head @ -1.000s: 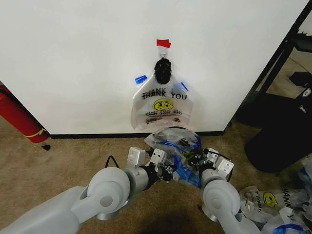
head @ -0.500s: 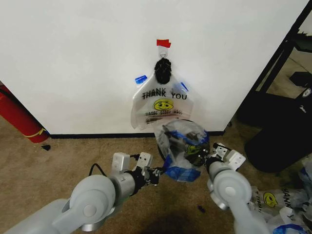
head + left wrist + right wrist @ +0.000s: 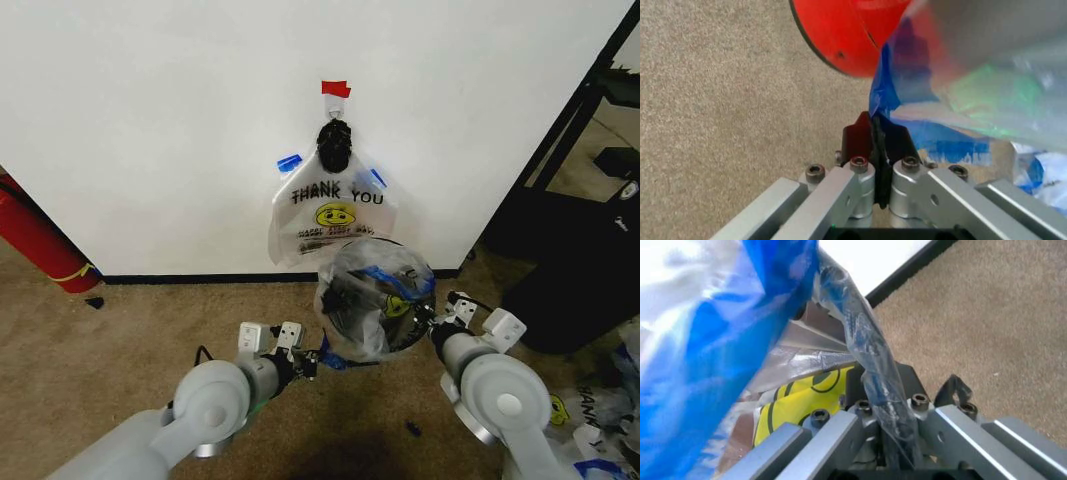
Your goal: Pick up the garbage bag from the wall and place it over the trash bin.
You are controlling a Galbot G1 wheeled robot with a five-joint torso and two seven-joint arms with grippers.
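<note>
The thin translucent-white plastic garbage bag [image 3: 375, 300] with a yellow smiley and blue-taped handles was draped over the small round black wire-mesh trash bin [image 3: 385, 250], which stood on the brown carpet [image 3: 120, 320] near the white painted wall [image 3: 150, 120], just below another identical bag [image 3: 333, 215] hanging from the hook under the red tape patch [image 3: 336, 89].

The left gripper [image 3: 314, 363] sat low at the bin's near left side, its fingers [image 3: 888, 142] clenched on a strip of blue-taped handle [image 3: 883, 95], beside the bin's red base [image 3: 840, 35]. The right gripper [image 3: 438, 312], at the bin's right, had its fingers pinched on a twisted rope of the film [image 3: 870, 365].

The film looked almost weightless, limp and slippery, likely to stretch or tear if dragged against the mesh rim. The taped handles seemed the soundest places to hold, being thicker and less prone to slip. Being so light, the bag would probably spring off the rim unless pulled well down the sides.
</note>
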